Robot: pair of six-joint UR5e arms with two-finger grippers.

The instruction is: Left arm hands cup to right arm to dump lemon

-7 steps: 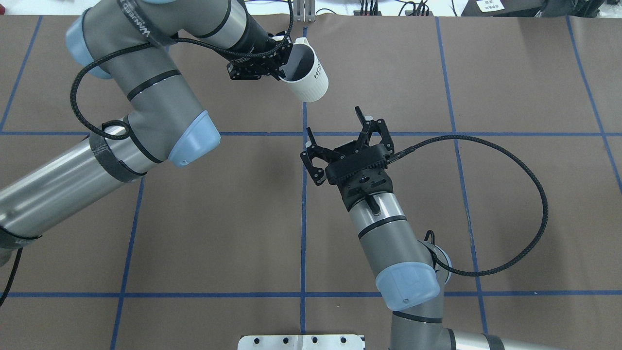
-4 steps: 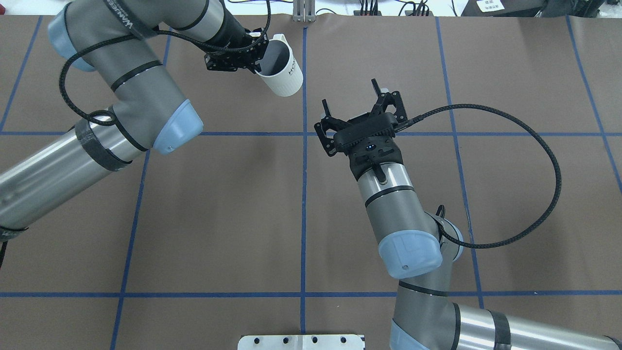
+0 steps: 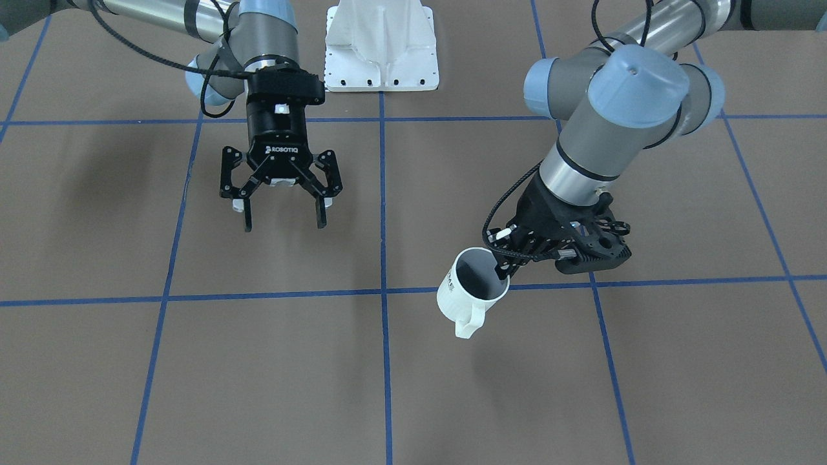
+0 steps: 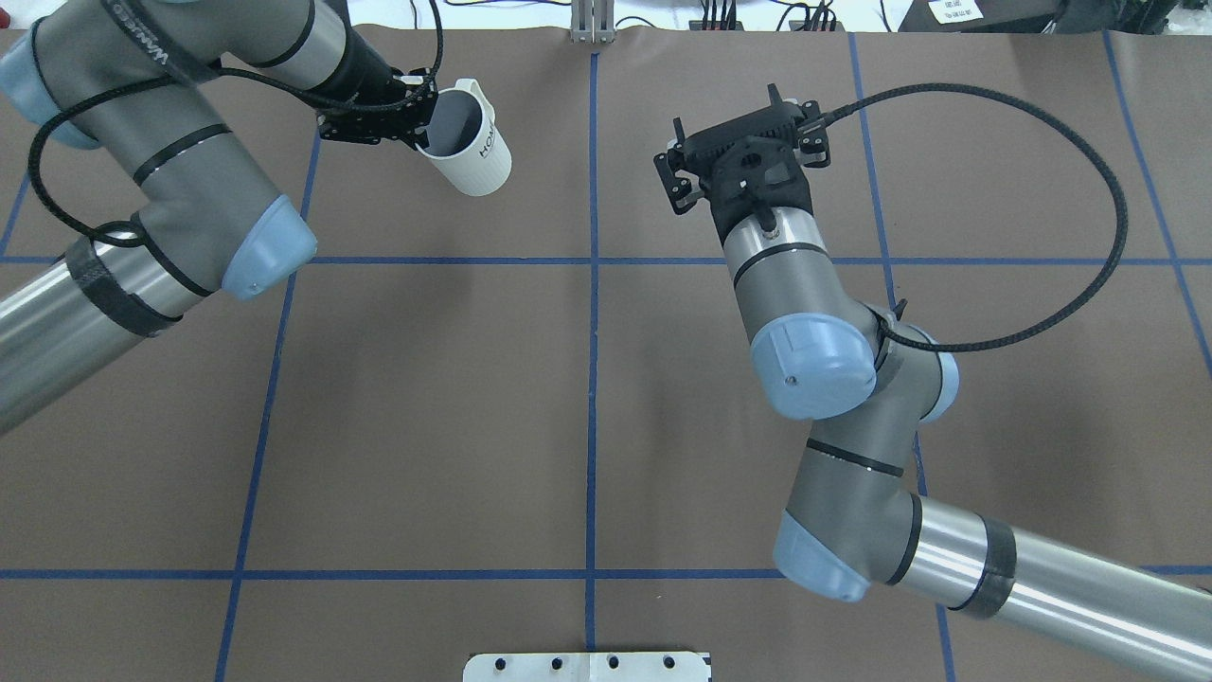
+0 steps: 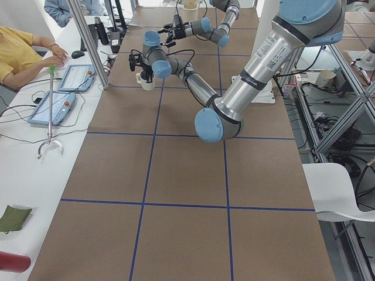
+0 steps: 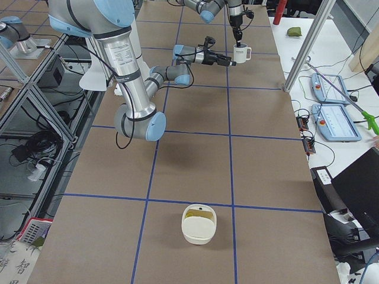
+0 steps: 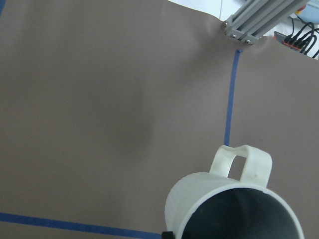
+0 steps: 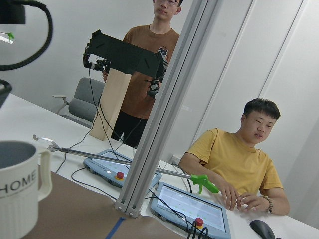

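The white ribbed cup (image 3: 466, 292) (image 4: 471, 144) hangs upright near the table's far edge, left of the centre line, handle turned away from the robot. My left gripper (image 3: 501, 263) (image 4: 409, 121) is shut on its rim, one finger inside. Only grey interior shows inside the cup (image 7: 234, 206); the lemon is out of view. My right gripper (image 3: 283, 223) is open and holds nothing, level with the cup, right of the centre line. From the right wrist view the cup (image 8: 19, 186) sits at the lower left, well apart from it.
A white mount plate (image 3: 381, 48) (image 4: 587, 665) sits at the robot's edge. A cream bowl (image 6: 199, 223) stands alone at the table's end on my right. An aluminium post (image 4: 592, 21) rises at the far edge. Beyond it two people (image 8: 234, 159) are at a bench.
My left arm has carried the cup to the left and slightly farther away. My right arm has swung forward and to the right, its gripper still open.
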